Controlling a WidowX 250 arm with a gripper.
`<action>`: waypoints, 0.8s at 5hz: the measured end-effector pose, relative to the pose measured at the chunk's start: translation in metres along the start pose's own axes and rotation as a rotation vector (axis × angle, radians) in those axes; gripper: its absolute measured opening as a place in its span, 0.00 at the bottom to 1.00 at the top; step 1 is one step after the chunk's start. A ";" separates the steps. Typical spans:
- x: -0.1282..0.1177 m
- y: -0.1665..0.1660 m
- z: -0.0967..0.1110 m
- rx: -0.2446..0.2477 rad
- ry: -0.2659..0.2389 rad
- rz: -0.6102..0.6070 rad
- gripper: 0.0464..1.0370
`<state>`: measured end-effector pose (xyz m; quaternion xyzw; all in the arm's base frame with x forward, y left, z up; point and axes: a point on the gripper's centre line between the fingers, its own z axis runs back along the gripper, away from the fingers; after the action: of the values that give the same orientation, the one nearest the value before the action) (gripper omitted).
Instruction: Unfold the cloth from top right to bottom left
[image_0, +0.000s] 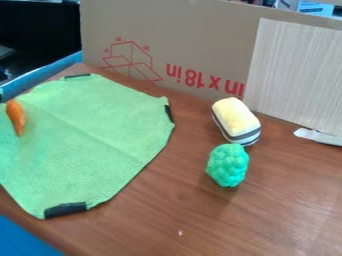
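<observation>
The green cloth (93, 135) lies spread mostly flat on the left half of the brown table, running out to the view's left edge. Black patches mark its corners: at the top, at the right and at the bottom. A faint crease crosses its middle diagonally. On the cloth's left part rests an orange carrot-like toy (16, 118).
Right of the cloth, a yellow and white striped block-like toy (236, 121) stands just behind a bumpy green toy (228, 165). A cardboard wall (194, 35) and a light wood-grain panel (297, 75) bound the table (267, 220) at the back.
</observation>
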<state>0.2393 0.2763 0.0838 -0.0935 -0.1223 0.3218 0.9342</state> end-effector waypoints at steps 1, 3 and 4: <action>0.000 0.007 0.000 0.044 -0.003 0.013 0.01; 0.003 0.014 0.006 0.083 -0.003 0.136 0.17; 0.003 0.011 0.012 0.076 0.015 0.173 0.43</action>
<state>0.2318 0.2885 0.0929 -0.0706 -0.0946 0.4049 0.9067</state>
